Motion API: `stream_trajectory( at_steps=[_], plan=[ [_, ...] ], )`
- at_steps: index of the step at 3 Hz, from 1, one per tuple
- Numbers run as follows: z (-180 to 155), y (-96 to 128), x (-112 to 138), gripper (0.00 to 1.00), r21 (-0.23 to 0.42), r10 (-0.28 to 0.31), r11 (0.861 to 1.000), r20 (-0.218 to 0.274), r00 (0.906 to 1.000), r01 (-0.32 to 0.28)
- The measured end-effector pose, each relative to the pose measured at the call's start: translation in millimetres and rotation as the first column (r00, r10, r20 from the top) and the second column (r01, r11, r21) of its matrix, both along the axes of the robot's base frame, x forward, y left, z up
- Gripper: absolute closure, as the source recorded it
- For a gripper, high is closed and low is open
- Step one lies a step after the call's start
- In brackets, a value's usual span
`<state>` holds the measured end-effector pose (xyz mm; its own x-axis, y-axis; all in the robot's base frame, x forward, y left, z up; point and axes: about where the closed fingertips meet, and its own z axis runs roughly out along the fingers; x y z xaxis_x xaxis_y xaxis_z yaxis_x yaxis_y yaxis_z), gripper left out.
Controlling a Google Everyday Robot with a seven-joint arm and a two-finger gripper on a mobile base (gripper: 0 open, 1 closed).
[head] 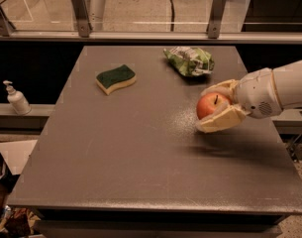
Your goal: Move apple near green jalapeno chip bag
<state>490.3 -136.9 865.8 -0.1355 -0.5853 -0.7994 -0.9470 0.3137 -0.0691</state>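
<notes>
The red-orange apple [210, 104] sits between the cream fingers [220, 121] of my gripper [213, 106], which reaches in from the right on a white arm. The gripper is shut on the apple and holds it a little above the grey table [140, 152], right of centre. The green jalapeno chip bag [189, 61], crumpled light green and white, lies at the table's far right, a short way beyond the apple and apart from it.
A yellow sponge with a dark-green top [116, 78] lies at the far left-centre of the table. A white pump bottle [16, 98] stands on a ledge left of the table. A railing with metal posts [81, 14] runs behind.
</notes>
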Motion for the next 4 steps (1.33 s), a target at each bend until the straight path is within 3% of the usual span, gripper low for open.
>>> stream_trajectory(
  at_steps=[1, 3, 4],
  plan=[
    [10, -29, 50, 1.00, -0.049, -0.119, 0.992, 0.001, 0.9929, 0.119],
    [8, -31, 55, 1.00, -0.043, -0.144, 0.989, 0.018, 0.9895, 0.144],
    [8, -42, 77, 1.00, -0.031, -0.216, 0.976, 0.051, 0.9750, 0.218]
  ],
)
